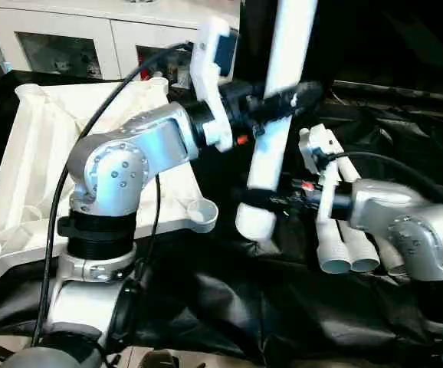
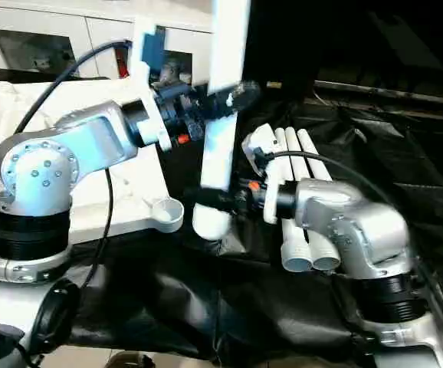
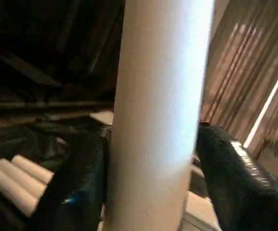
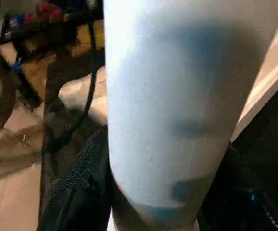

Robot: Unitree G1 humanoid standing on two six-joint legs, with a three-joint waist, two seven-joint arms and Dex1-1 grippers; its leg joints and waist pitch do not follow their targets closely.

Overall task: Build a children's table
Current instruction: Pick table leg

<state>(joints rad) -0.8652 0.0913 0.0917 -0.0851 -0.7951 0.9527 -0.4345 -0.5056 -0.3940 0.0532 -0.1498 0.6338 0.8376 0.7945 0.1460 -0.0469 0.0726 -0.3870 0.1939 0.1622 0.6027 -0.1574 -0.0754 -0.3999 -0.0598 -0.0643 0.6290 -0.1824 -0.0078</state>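
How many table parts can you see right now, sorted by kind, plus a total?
Tabletop: 1, lying ribbed side up on the black cloth.
Leg held upright between both grippers: 1.
Legs lying side by side on the cloth: 3.
Total: 5 parts.
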